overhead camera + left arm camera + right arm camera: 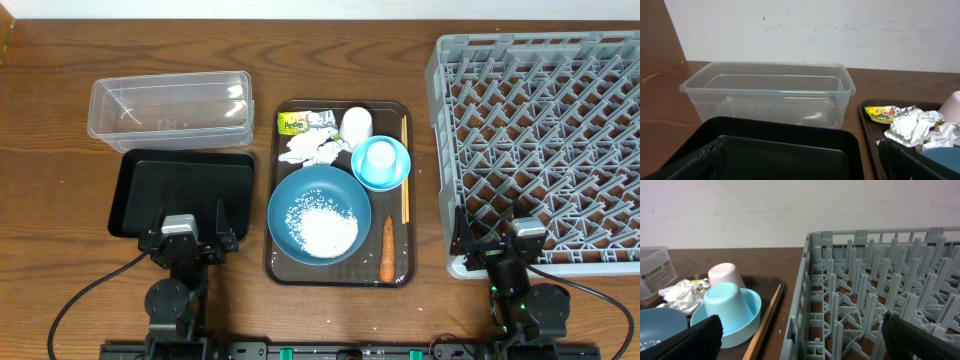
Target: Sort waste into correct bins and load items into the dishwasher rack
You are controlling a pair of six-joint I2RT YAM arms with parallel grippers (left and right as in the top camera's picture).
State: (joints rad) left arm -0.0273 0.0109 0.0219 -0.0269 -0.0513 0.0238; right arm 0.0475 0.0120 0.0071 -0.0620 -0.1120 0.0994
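On the brown serving tray [340, 272] a large dark-blue bowl [318, 212] holds loose white rice [325, 230]. A pale-blue cup [380, 157] stands upside down in a small light-blue bowl [396, 173]. A white cup [357, 124], crumpled tissue [310, 149], a yellow-green wrapper [294, 122], chopsticks [404, 170] and an orange carrot stick [388, 248] lie there too. The clear tub [170, 105] and black tray [183, 192] sit left. The grey rack [540, 140] is right. My left gripper [187, 240] is open over the black tray's near edge. My right gripper [497, 243] is open at the rack's near-left corner.
The rack's left wall [805, 300] stands right beside the chopsticks [765, 317] and the brown tray's right rim. The clear tub [765, 92] sits just behind the black tray [775, 150]. Cables run from both grippers outward to the table's near edge.
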